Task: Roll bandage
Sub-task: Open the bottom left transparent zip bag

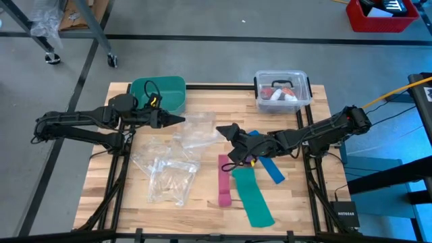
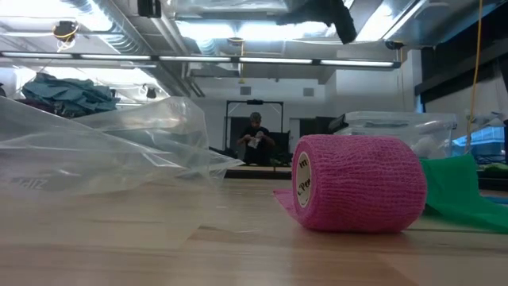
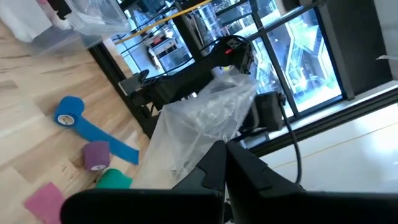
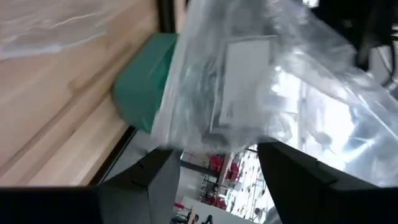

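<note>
The bandage (image 3: 96,155) is a small purple roll that rests on the wood table between a blue roll and a teal roll. In the high view my right arm covers it. My left gripper (image 1: 181,120) is shut above the table's far left, and its tips (image 3: 225,152) point at a crumpled clear plastic bag (image 1: 198,128). My right gripper (image 1: 221,129) is open at the bag's other side. The bag fills the view ahead of its fingers (image 4: 217,168). My left gripper's shut tips stand at the clear bag's left edge (image 1: 186,123); I cannot tell whether they touch it. My right gripper's open fingers stand at the bag's right edge (image 1: 213,130); I cannot tell whether they touch it.
A pink strip (image 1: 223,177) ends in a pink roll (image 2: 357,183) near the front. A blue strip (image 1: 272,169) and a teal strip (image 1: 253,196) lie beside it. More clear bags (image 1: 169,169) lie at left. A green bin (image 1: 158,93) and a clear lidded box (image 1: 282,91) stand at the far edge.
</note>
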`<state>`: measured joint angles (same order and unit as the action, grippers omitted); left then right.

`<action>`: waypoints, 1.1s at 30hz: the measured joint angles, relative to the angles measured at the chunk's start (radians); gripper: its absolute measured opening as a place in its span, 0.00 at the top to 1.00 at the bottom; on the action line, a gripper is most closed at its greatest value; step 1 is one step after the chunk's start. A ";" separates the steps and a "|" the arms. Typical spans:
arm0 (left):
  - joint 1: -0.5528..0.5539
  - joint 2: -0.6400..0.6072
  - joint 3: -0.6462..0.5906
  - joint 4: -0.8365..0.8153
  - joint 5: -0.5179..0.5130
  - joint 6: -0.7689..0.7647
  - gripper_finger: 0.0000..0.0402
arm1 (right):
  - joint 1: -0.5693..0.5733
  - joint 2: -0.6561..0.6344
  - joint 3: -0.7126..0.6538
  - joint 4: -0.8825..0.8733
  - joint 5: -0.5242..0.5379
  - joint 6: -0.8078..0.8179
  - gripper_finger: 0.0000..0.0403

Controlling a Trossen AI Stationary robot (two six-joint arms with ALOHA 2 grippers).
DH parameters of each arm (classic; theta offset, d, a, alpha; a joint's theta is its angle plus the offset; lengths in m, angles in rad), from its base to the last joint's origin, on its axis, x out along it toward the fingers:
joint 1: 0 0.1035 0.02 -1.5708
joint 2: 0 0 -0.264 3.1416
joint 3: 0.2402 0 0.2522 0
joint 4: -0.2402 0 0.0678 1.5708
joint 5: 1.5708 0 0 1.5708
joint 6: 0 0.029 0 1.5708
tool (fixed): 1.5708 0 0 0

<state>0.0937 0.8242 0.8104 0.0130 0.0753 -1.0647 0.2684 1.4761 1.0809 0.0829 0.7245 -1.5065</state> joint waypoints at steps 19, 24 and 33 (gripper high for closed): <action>0.000 0.000 0.000 -0.001 0.000 0.017 1.00 | 0.034 0.000 0.000 0.125 0.001 0.111 0.46; 0.001 0.000 0.000 -0.001 -0.001 0.014 1.00 | 0.090 0.000 0.000 0.126 0.000 0.114 0.46; 0.001 0.000 0.000 0.000 -0.001 0.017 1.00 | 0.112 0.000 0.000 0.126 -0.001 0.130 0.46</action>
<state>0.0944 0.8242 0.8104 0.0125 0.0746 -1.0477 0.3809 1.4761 1.0809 0.2092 0.7239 -1.3770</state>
